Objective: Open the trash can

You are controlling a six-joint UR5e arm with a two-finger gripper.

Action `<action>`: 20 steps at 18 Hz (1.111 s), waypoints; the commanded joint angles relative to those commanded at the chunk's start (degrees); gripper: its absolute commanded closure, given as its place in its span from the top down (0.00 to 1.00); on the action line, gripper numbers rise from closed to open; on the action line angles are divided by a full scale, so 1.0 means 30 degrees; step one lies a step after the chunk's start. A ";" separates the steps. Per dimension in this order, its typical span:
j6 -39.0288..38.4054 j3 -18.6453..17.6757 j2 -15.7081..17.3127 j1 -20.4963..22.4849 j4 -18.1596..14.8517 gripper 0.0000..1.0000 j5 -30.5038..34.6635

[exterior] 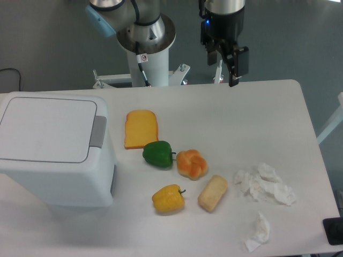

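One trash can (pixel 53 147) — lid shut

A robotics lab: a robot arm's pedestal (pixel 146 51) stands at the far edge of a plain white bench (pixel 257 123), grey floor behind.

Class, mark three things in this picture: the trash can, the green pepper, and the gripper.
trash can (pixel 45 128), fixed camera, middle of the flat lid
green pepper (pixel 157 153), fixed camera, middle of its body
gripper (pixel 227 72), fixed camera, midway between the fingertips
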 joint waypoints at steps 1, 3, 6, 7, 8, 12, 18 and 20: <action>0.0000 -0.0029 0.0058 0.0000 0.0000 1.00 0.0029; -0.0203 -0.0058 0.0117 0.0000 0.0000 1.00 0.0029; -0.1373 -0.0059 0.0030 -0.0059 0.0029 1.00 -0.0029; -0.1638 -0.0059 0.0001 -0.0146 0.0029 1.00 -0.0029; -0.1641 -0.0059 -0.0029 -0.0205 0.0029 1.00 -0.0029; -0.1902 0.0029 -0.0116 -0.0497 0.0029 1.00 -0.0088; -0.6081 0.0000 -0.0175 -0.0733 0.0000 1.00 -0.1841; -0.8368 0.0320 -0.0467 -0.0995 0.0029 1.00 -0.2575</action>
